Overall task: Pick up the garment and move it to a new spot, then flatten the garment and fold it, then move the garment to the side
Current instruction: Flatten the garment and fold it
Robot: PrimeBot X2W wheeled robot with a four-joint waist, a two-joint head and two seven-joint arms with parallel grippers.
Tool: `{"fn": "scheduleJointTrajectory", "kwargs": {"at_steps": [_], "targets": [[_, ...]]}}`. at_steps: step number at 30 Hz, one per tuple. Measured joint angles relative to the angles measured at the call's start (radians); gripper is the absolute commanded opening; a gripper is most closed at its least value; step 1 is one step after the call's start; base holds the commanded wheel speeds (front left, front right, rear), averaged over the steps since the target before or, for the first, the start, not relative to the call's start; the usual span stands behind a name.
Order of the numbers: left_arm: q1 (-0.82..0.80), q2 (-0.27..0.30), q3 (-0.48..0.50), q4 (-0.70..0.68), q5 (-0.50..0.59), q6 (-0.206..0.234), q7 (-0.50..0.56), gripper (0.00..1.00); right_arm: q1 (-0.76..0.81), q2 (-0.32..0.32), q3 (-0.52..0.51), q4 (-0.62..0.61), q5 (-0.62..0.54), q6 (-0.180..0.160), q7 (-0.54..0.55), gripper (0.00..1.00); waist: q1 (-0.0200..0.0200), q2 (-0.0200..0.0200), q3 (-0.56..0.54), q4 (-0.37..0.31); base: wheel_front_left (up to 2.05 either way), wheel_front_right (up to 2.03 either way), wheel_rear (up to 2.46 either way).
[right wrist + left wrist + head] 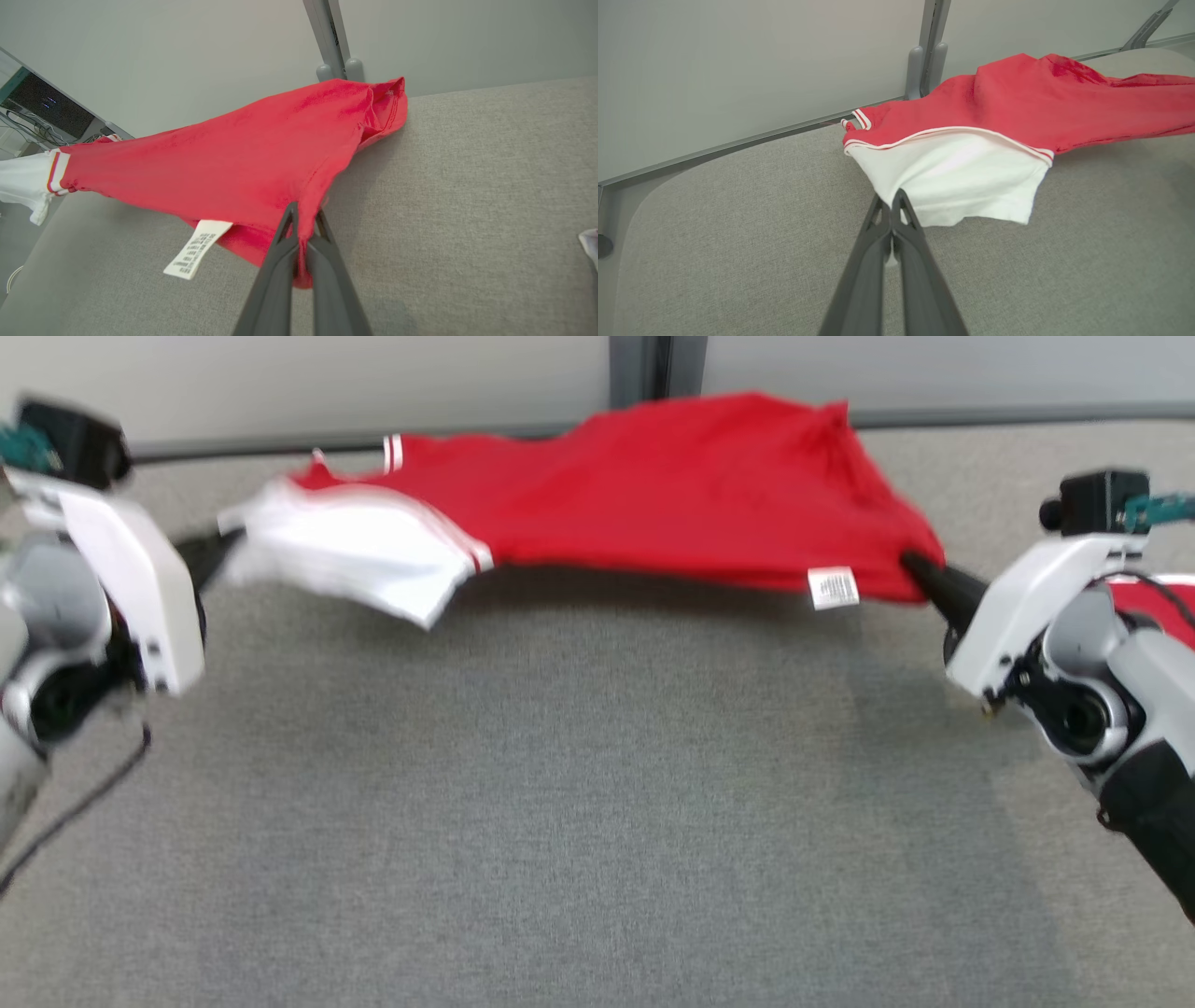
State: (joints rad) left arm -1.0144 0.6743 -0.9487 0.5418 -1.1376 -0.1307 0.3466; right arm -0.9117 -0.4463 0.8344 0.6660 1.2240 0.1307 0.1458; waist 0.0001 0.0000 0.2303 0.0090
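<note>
A red garment (pixel 672 490) with a white sleeve and a white care label hangs stretched above the grey surface between my two grippers. My left gripper (pixel 222 543) is shut on the white sleeve's edge at the left; the left wrist view shows its fingers (pixel 893 205) pinching the white cloth of the garment (pixel 1017 107). At the right, my right gripper (pixel 913 566) is shut on the red hem near the label. In the right wrist view that gripper (pixel 303 217) clamps red fabric of the garment (pixel 224 163). The far edge of the garment rests near the back wall.
The grey fabric-covered table (pixel 579 803) spreads below the garment. A pale partition wall with a grey post (pixel 639 369) stands right behind it. Another piece of red cloth (pixel 1153 607) lies at the far right behind my right arm.
</note>
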Motion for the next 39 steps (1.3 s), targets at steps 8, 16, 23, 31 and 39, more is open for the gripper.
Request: {"fn": "scheduleJointTrajectory", "kwargs": {"at_steps": [8, 16, 23, 31, 39], "targets": [[0.216, 0.139, -0.092, -0.24, -0.126, 0.014, 0.198, 0.0, 0.143, -0.116, 0.093, -0.112, 0.09, 0.0, 0.153, 0.0, 0.0, 0.0, -0.142, -0.003, 0.0, 0.0, 0.0], [0.372, 0.287, -0.139, -0.539, -0.238, 0.107, 0.32, 0.0, 0.326, -0.264, 0.102, -0.26, 0.185, 0.0, 0.241, 0.0, 0.0, 0.0, -0.22, 0.019, 0.0, 0.0, 0.0], [0.483, 0.425, -0.155, -0.798, -0.372, 0.187, 0.382, 0.0, 0.505, -0.431, 0.077, -0.46, 0.244, 0.0, 0.25, 0.0, 0.0, 0.0, -0.233, 0.043, 0.0, 0.0, 0.0], [0.5, 0.502, -0.139, -0.904, -0.423, 0.239, 0.392, 0.0, 0.612, -0.557, 0.041, -0.621, 0.265, 0.0, 0.256, 0.0, 0.0, 0.0, -0.223, 0.036, 0.0, 0.0, 0.0], [0.424, 0.448, -0.109, -0.862, -0.43, 0.249, 0.448, 0.0, 0.561, -0.537, -0.016, -0.63, 0.247, 0.0, 0.325, 0.0, 0.0, 0.0, -0.176, 0.013, 0.0, 0.0, 0.0]]}}
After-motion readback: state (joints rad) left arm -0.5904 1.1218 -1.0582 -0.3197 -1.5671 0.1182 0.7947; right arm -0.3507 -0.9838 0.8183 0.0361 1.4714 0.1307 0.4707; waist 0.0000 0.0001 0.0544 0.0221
